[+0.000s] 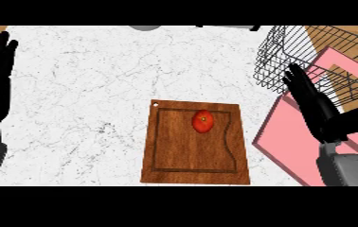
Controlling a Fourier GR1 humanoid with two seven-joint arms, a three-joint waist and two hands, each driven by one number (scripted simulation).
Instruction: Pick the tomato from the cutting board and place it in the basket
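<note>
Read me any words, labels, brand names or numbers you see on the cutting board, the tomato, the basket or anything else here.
None: no text, label or number shows on the cutting board, tomato, wire basket, pink mat or marble counter.

The black right hand [313, 105] extends from its grey forearm with straight fingers; the black left hand [7, 74] rests open at the left edge.

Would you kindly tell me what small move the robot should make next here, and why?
Probably the right hand should swing left and down toward the small red tomato. The tomato sits untouched on the brown wooden cutting board, while that hand hangs open beside the wire basket. The left hand rests open at the view's left edge.
</note>
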